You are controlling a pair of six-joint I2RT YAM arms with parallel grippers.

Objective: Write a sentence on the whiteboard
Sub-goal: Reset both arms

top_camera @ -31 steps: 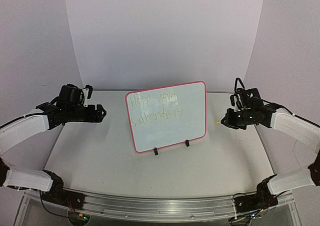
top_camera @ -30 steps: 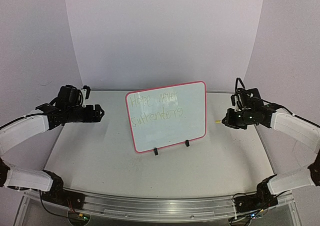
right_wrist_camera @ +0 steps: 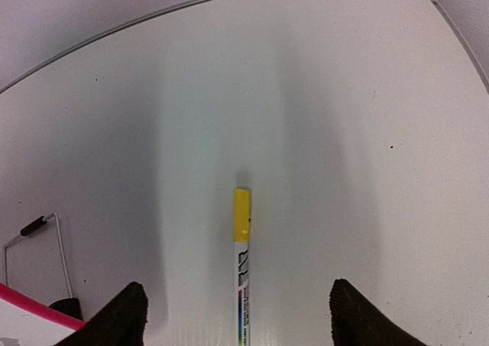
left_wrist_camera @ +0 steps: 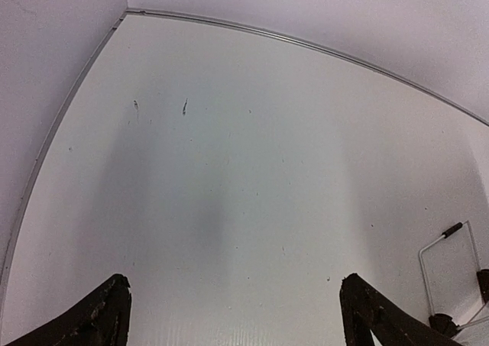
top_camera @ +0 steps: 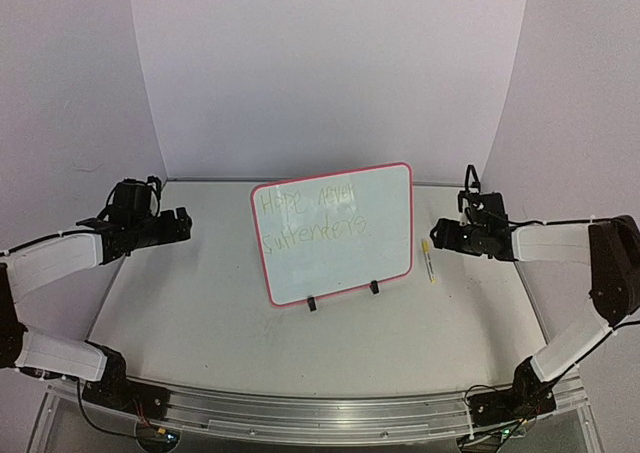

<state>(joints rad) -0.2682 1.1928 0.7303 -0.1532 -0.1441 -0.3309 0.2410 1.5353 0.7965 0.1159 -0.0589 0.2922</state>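
The whiteboard point(top_camera: 345, 248), white with a red-pink frame, stands tilted on two black clip feet at the table's middle. The sentence point(top_camera: 310, 218) runs across it in two faint yellow-green lines. A yellow-capped marker point(top_camera: 427, 261) lies flat on the table just right of the board. In the right wrist view the marker point(right_wrist_camera: 241, 231) lies between the wide-apart fingers of my right gripper point(right_wrist_camera: 238, 315), untouched by either. My right gripper point(top_camera: 440, 235) is open, low beside the board's right edge. My left gripper point(top_camera: 185, 223) hovers open and empty left of the board, as the left wrist view confirms point(left_wrist_camera: 237, 308).
A flat white backdrop point(top_camera: 330, 73) closes the table's far side. The board's wire stand point(left_wrist_camera: 447, 247) shows at the right of the left wrist view, and its pink frame corner point(right_wrist_camera: 30, 306) at the lower left of the right wrist view. A metal rail point(top_camera: 300, 413) runs along the near edge.
My right gripper has opened and let go of the marker, which now lies on the table. The right arm has dropped lower; the left arm has drawn back to the left.
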